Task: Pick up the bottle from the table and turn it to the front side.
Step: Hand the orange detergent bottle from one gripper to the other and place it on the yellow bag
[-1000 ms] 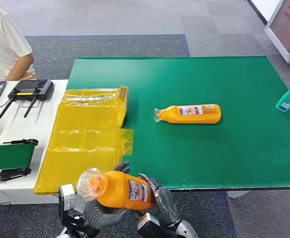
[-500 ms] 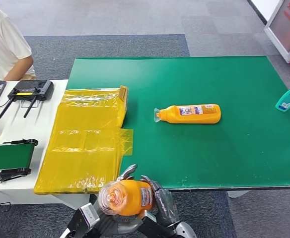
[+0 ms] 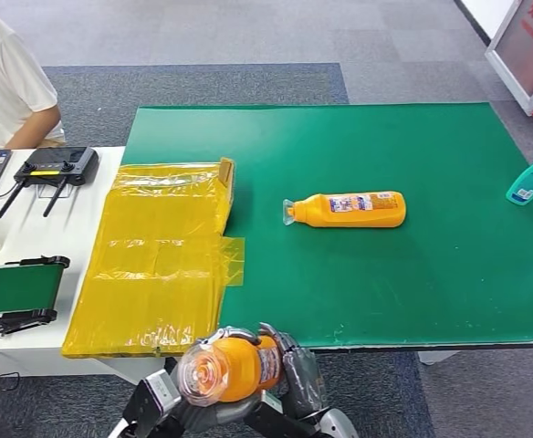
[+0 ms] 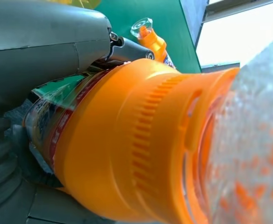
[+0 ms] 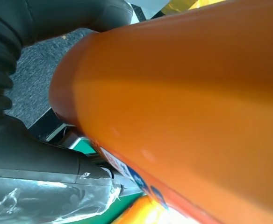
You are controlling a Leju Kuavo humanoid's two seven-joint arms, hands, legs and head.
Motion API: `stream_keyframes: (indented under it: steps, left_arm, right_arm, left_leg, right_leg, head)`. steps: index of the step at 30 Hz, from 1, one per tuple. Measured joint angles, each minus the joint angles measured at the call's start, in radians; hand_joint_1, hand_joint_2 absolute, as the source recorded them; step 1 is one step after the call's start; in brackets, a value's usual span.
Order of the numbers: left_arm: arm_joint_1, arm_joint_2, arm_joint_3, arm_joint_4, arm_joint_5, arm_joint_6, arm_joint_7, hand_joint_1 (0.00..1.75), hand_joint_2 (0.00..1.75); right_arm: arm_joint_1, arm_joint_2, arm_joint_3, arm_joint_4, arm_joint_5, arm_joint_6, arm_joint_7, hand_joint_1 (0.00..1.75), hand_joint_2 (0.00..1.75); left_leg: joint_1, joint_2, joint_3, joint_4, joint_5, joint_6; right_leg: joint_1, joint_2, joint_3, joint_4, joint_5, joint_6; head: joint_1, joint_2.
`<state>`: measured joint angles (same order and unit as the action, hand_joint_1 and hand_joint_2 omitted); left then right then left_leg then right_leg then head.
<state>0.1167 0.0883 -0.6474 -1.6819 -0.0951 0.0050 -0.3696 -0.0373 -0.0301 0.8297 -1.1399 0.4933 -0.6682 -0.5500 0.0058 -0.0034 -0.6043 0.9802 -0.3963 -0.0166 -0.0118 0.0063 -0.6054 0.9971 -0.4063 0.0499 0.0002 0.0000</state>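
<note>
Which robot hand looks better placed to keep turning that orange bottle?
Probably the left robot hand: it is taking the held bottle over from the right hand. The left robot hand closes around the upper body, near the clear cap, and grips it.

The held bottle (image 3: pixel 233 367) is glossy orange plastic with a ribbed collar, a clear bubbly cap and a shiny printed label. The left hand (image 3: pixel 202 415) and right hand (image 3: pixel 298 374) look like matt grey plastic with ribbed rubbery covers. The counter (image 3: pixel 415 292) has a matt green top. At its left edge lies crinkled, glossy yellow plastic film (image 3: pixel 161 265). The floor (image 3: pixel 202 82) is rough grey carpet.
</note>
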Motion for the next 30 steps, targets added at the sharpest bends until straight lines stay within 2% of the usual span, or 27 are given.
stream_keyframes:
  steps: [10, 11, 14, 15, 17, 20, 22, 24, 27, 30]
  left_arm:
    - [0.001, 0.002, 0.0, 0.008, -0.003, 0.009, 0.0, 1.75, 1.75]
    - [0.001, 0.002, 0.0, 0.008, -0.005, 0.013, 0.0, 1.75, 1.75]
    - [0.003, 0.002, -0.001, 0.008, -0.012, 0.027, 0.0, 1.75, 1.75]
    - [0.004, 0.002, -0.001, 0.008, -0.02, 0.04, 0.0, 1.75, 1.75]
    - [0.011, 0.0, -0.001, 0.007, -0.081, 0.116, 0.002, 1.75, 1.75]
    - [0.033, -0.011, 0.023, -0.003, -0.272, 0.329, 0.041, 1.75, 1.75]
    - [0.049, -0.012, 0.057, -0.018, -0.408, 0.439, 0.082, 1.75, 1.75]
    - [0.065, -0.012, 0.102, -0.04, -0.563, 0.504, 0.134, 1.75, 1.75]
    - [0.084, -0.014, 0.196, -0.077, -0.815, 0.557, 0.226, 1.75, 1.75]
    - [0.088, -0.016, 0.281, -0.099, -0.905, 0.57, 0.266, 1.75, 1.75]
  right_arm:
    - [-0.006, 0.015, 0.0, 0.04, -0.009, -0.008, -0.017, 1.75, 1.75]
    - [-0.007, 0.016, 0.0, 0.043, -0.01, -0.009, -0.018, 1.42, 1.75]
    - [-0.009, 0.021, 0.0, 0.054, -0.024, -0.01, -0.027, 0.11, 1.75]
    - [-0.011, 0.023, 0.0, 0.061, -0.036, -0.011, -0.033, 0.0, 1.75]
    - [-0.01, 0.029, 0.0, 0.076, -0.072, -0.009, -0.04, 0.0, 1.75]
    - [-0.001, 0.031, -0.004, 0.088, -0.114, -0.012, -0.03, 0.0, 1.75]
    - [0.006, 0.03, -0.015, 0.081, -0.107, -0.017, -0.014, 0.0, 1.75]
    - [0.02, 0.025, -0.036, 0.051, -0.072, -0.017, 0.024, 0.0, 1.75]
    - [0.048, 0.0, -0.066, -0.048, 0.002, -0.009, 0.127, 0.0, 1.75]
    - [0.069, -0.023, -0.089, -0.13, 0.04, 0.002, 0.172, 0.0, 1.75]
  left_leg:
    - [0.0, 0.0, 0.0, 0.0, 0.0, 0.0]
    - [0.0, 0.0, 0.0, 0.0, 0.0, 0.0]
    - [0.0, 0.0, 0.0, 0.0, 0.0, 0.0]
    - [0.0, 0.0, 0.0, 0.0, 0.0, 0.0]
    - [0.0, 0.0, 0.0, 0.0, 0.0, 0.0]
    - [0.0, 0.0, 0.0, 0.0, 0.0, 0.0]
    - [0.0, 0.0, 0.0, 0.0, 0.0, -0.001]
    - [0.0, 0.001, 0.0, 0.0, 0.0, -0.001]
    - [0.0, 0.001, 0.0, 0.0, 0.0, -0.001]
    - [0.0, 0.001, 0.0, 0.0, 0.0, -0.001]
  right_leg:
    - [0.0, 0.0, 0.0, 0.0, 0.0, 0.0]
    - [0.0, 0.0, 0.0, 0.0, 0.0, 0.0]
    - [0.0, 0.0, 0.0, 0.0, 0.0, 0.0]
    - [0.0, 0.0, 0.0, 0.0, 0.0, 0.0]
    - [0.0, 0.0, 0.0, 0.0, 0.0, 0.0]
    - [0.0, 0.0, 0.0, 0.0, 0.0, 0.0]
    - [0.0, 0.001, -0.001, 0.0, 0.0, 0.0]
    - [0.0, 0.001, -0.001, 0.0, 0.0, 0.0]
    - [0.0, 0.001, -0.001, 0.0, 0.0, 0.0]
    - [0.0, 0.001, -0.001, 0.0, 0.0, 0.0]
  head:
    - [0.0, 0.0]
    - [0.0, 0.0]
    - [0.0, 0.0]
    - [0.0, 0.0]
    - [0.0, 0.0]
    - [0.0, 0.0]
    - [0.0, 0.0]
    - [0.0, 0.0]
    - [0.0, 0.0]
    - [0.0, 0.0]
